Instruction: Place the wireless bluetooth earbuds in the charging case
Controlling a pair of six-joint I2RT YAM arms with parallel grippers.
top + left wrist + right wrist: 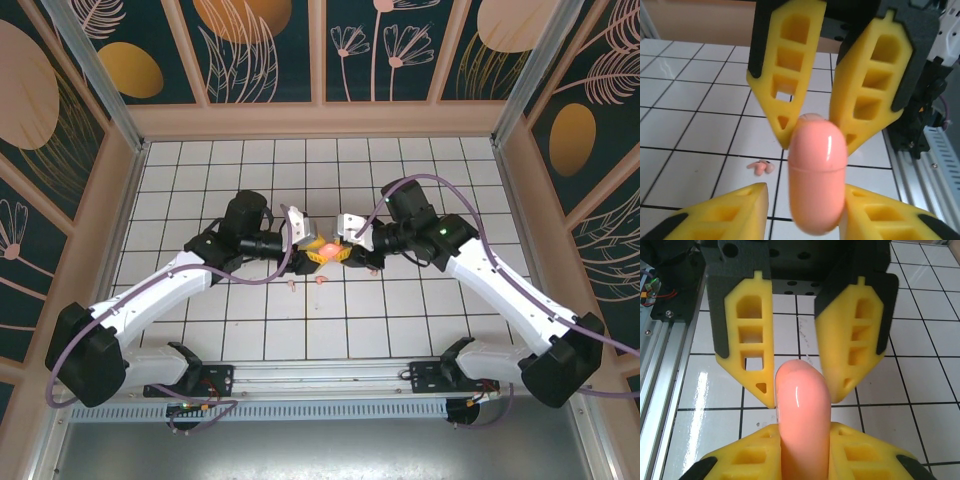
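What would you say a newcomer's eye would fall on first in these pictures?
The salmon-pink charging case, held up over the middle of the tiled table. The right gripper is shut on one end, and the left gripper straddles the other. A tiny pink earbud lies on the tiles below.

We see a salmon-pink charging case (817,175), yellow fingers (802,92) with black backs, and a pale pink earbud (761,167). The table (200,180) has white tiles with dark lines; the walls (400,60) are teal with peach leaves.
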